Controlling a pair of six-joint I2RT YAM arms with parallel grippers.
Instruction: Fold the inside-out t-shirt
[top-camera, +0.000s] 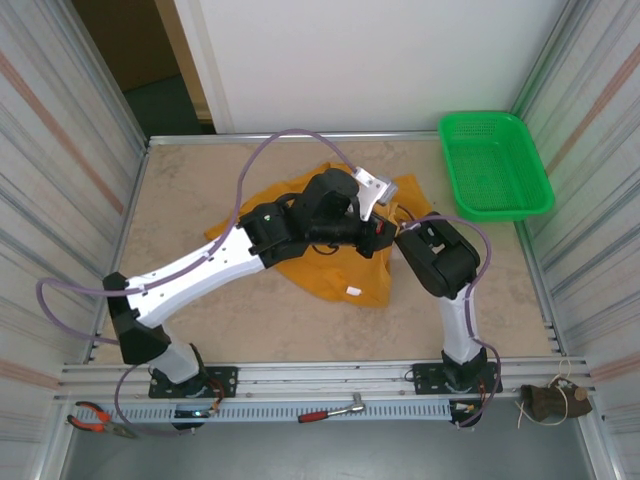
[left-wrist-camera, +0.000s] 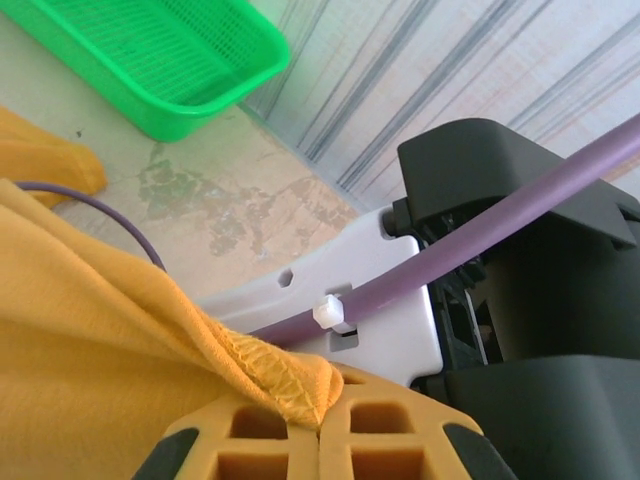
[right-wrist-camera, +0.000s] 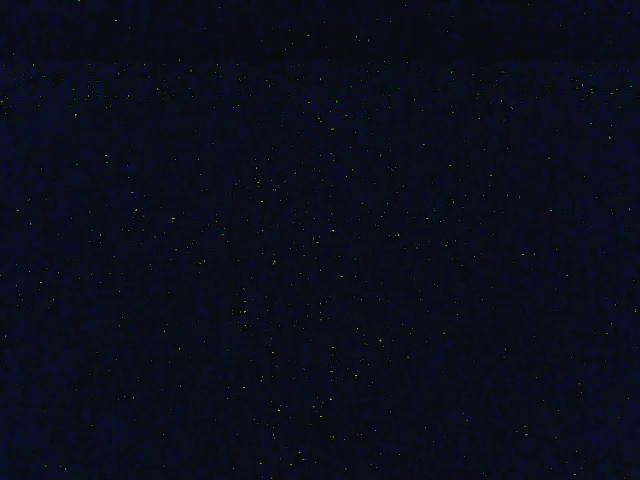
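Left gripper (left-wrist-camera: 322, 425) pinches the t-shirt (top-camera: 330, 275) hem, cloth bunched left-to-right; right gripper's state cannot be told.

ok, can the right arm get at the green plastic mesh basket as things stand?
Probably yes. The green plastic mesh basket sits in the far right corner, on the right arm's side, with bare tabletop between them. The left arm lies over the orange-yellow cotton t-shirt, clear of that path.

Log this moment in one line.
left tool: shut on t-shirt hem | t-shirt: crumpled, not yet folded | green basket: far right corner, apart
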